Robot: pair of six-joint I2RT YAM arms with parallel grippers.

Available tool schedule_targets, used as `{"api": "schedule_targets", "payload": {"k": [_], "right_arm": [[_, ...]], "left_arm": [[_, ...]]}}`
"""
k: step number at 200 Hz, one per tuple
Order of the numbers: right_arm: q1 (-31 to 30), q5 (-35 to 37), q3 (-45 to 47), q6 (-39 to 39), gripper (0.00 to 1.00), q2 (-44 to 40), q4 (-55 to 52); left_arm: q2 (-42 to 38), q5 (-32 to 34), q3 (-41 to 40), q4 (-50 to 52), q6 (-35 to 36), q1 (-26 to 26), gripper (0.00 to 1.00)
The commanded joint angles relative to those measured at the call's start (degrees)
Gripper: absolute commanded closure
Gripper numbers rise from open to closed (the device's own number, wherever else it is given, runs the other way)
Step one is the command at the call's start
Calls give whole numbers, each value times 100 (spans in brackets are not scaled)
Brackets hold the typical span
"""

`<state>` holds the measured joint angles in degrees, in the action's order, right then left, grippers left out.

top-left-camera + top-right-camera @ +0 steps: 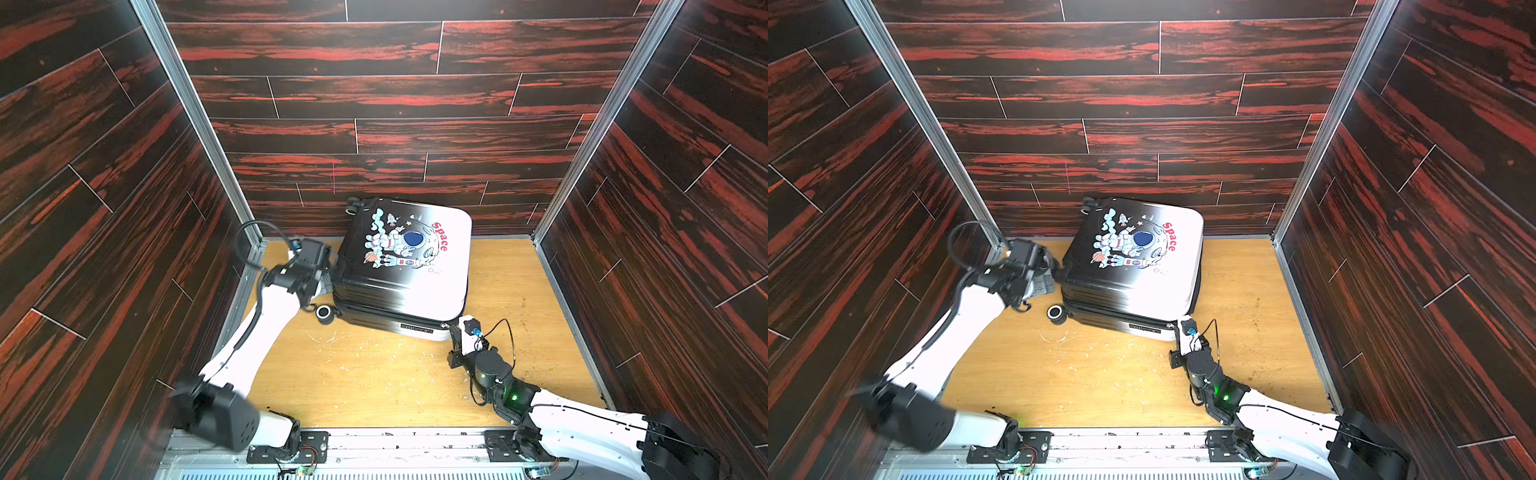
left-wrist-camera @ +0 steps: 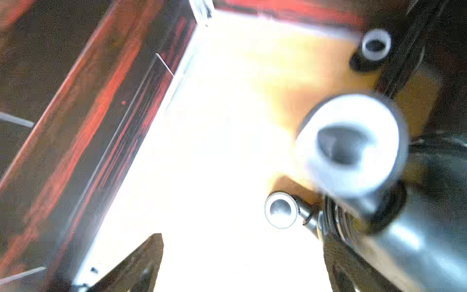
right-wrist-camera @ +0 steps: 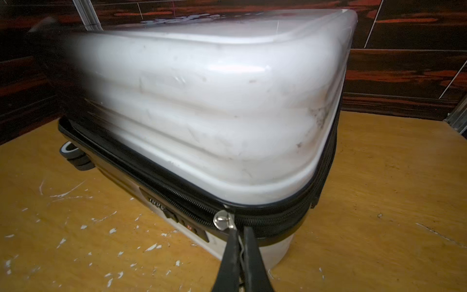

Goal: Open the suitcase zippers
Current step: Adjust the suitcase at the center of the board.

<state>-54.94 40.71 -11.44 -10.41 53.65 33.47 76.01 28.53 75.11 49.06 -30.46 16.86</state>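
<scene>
Zipper pull sits pinched between right fingers; left fingers blurred, spread.

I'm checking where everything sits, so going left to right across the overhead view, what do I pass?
left gripper, open beside the case → suitcase → right gripper, shut on the zipper pull at the case's near corner.

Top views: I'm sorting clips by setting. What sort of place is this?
Probably a robot test booth: wood-print wall panels in aluminium posts, a scratched plywood floor, and two arms bolted to a metal rail.
</scene>
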Motion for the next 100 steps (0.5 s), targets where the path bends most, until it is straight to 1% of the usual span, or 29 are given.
{"api": "schedule_targets", "payload": {"k": [1,15,23,29,38,47,54,77,89,100], "right_arm": [[-95,169,-166,-282,100,52,158],[-325,252,-222,-353,100,129,171],[-430,263,-260,-434,100,181,188],[-515,270,-301,-504,100,231,194],[-658,303,-368,-567,100,302,196],[-806,337,-454,-578,100,407,239],[-911,373,-544,-584,100,478,277],[-1223,304,-821,-611,100,742,329],[-1444,298,-955,-546,100,865,406],[-1649,322,-1107,-448,100,988,438]], "left_arm": [[-921,-234,-507,-75,-991,71,0],[-1300,-874,-1026,-301,-1743,139,0],[-1508,-1316,-1406,-701,-2220,223,0],[-1627,-1484,-1694,-1047,-2595,357,0],[-1701,-1517,-1955,-1339,-3153,645,0],[-1631,-1441,-2093,-1776,-3503,966,0],[-1473,-1387,-2025,-1726,-3774,1183,0],[-843,-1529,-1821,-1793,-4369,1639,0],[-647,-1561,-1896,-2115,-4564,1877,0],[-535,-1465,-1931,-2243,-4756,2059,0]]}}
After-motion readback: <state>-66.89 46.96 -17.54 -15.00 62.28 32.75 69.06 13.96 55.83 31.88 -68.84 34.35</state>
